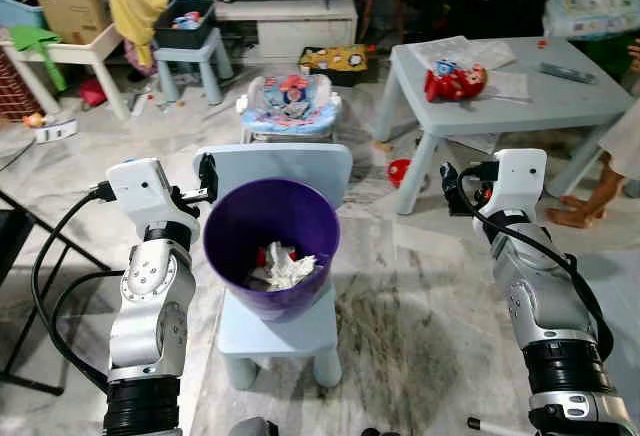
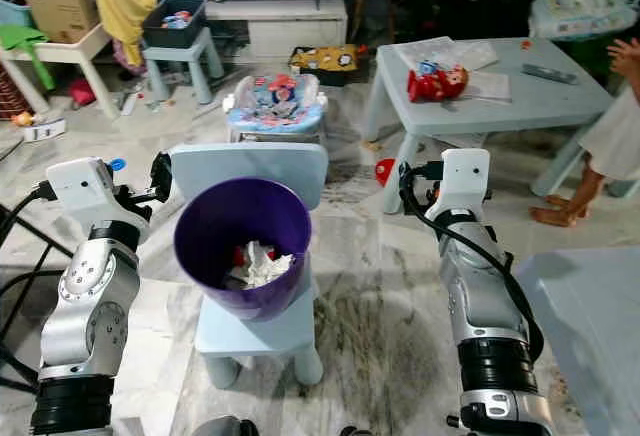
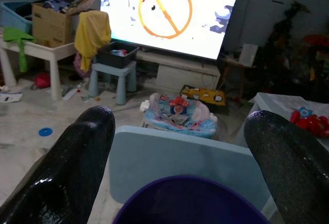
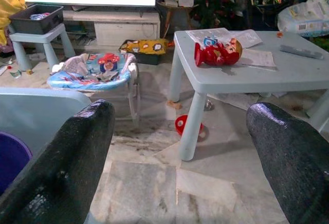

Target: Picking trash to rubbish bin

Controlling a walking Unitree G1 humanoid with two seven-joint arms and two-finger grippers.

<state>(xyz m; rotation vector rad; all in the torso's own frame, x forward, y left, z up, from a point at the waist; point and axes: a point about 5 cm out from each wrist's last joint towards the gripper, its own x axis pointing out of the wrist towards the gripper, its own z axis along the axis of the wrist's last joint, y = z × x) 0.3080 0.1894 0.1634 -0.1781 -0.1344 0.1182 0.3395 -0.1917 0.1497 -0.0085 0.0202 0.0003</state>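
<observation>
A purple bin (image 1: 271,246) sits on a pale blue child's chair (image 1: 285,331), crumpled paper trash (image 1: 285,268) inside (white, mostly). The left gripper (image 3: 180,178) and right gripper (image 4: 180,167) hover spread apart, empty.

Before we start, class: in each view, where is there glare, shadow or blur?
Left wrist view: the TV screen glares white at its top right; the left claw fingers loom large and soft. Right wrist view: the screen is blown out; the corner behind the table is dark. Eye views: sharp; shadow inside the purple bin.
</observation>
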